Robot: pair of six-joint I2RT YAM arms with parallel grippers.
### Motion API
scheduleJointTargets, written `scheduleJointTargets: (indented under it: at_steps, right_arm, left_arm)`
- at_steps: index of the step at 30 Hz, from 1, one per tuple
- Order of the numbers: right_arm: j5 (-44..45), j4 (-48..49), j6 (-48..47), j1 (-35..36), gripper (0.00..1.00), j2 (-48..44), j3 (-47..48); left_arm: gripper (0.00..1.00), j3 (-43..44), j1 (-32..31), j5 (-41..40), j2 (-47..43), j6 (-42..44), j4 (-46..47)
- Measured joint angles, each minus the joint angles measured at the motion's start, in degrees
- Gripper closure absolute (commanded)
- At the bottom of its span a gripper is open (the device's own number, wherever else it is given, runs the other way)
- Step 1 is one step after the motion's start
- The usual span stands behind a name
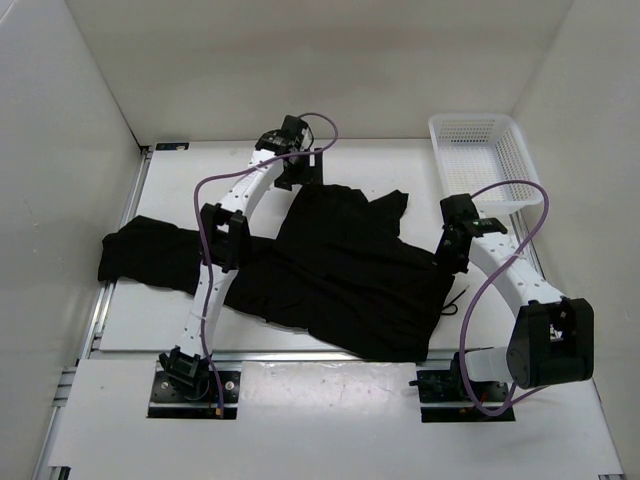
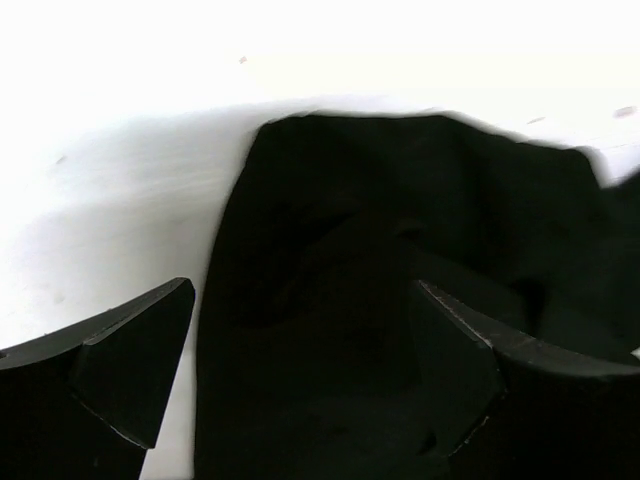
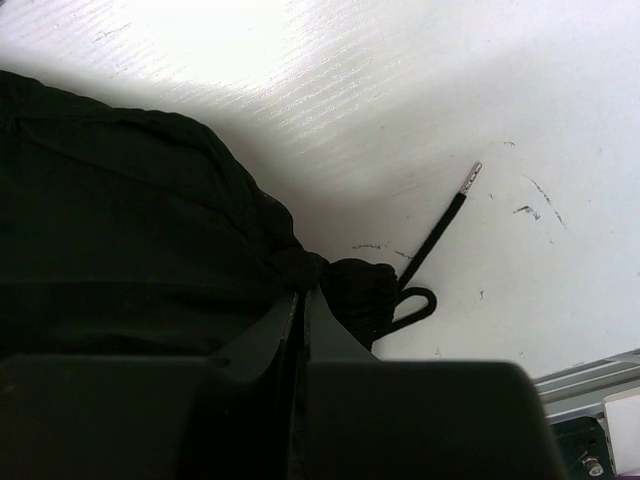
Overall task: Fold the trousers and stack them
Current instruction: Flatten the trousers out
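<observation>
The left gripper (image 2: 300,375) hung with its fingers (image 2: 130,370) spread wide over the far edge of the trousers (image 1: 340,270), holding nothing. The right gripper (image 3: 302,310) had its fingers pressed tight together at the waist edge, beside the drawstring (image 3: 440,228); whether any cloth was pinched I couldn't tell. The black trousers lay spread across the white table (image 1: 400,165), with a white mesh basket (image 1: 470,120) at its far right corner and white walls around.

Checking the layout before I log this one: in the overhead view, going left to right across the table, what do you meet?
Trailing trouser leg → left arm → main body of the trousers → right claw → white basket.
</observation>
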Motion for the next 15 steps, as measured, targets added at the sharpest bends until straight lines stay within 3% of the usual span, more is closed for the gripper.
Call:
scheduleJointTargets:
  at_steps: [7, 8, 9, 10, 12, 15]
  right_arm:
    - [-0.1, 0.3, 0.0, 0.2, 1.00, 0.4, 0.0]
    - [-0.2, 0.4, 0.0, 0.2, 1.00, 0.6, 0.0]
    - [-0.3, 0.4, 0.0, 0.3, 1.00, 0.9, 0.1]
    - [-0.4, 0.5, 0.0, 0.3, 1.00, 1.2, 0.1]
    - [-0.5, 0.5, -0.1, 0.5, 1.00, 1.7, 0.3]
    - [-0.8, 0.5, -0.3, 0.5, 1.00, 1.9, 0.9]
  left_arm:
    - [0.00, 4.3, -0.1, 4.9, 3.2, -3.3, 4.5]
    - [0.04, 4.3, -0.1, 5.5, 3.8, -3.7, 4.6]
    - [0.13, 4.2, -0.1, 6.3, 4.6, -4.1, 4.7]
    - [0.48, 3.9, -0.1, 7.2, 5.2, -4.4, 4.7]
    - [0.89, 2.8, -0.1, 8.3, 5.7, -5.1, 4.6]
    - [0.90, 0.4, 0.3, 8.3, 4.9, -5.3, 4.4]
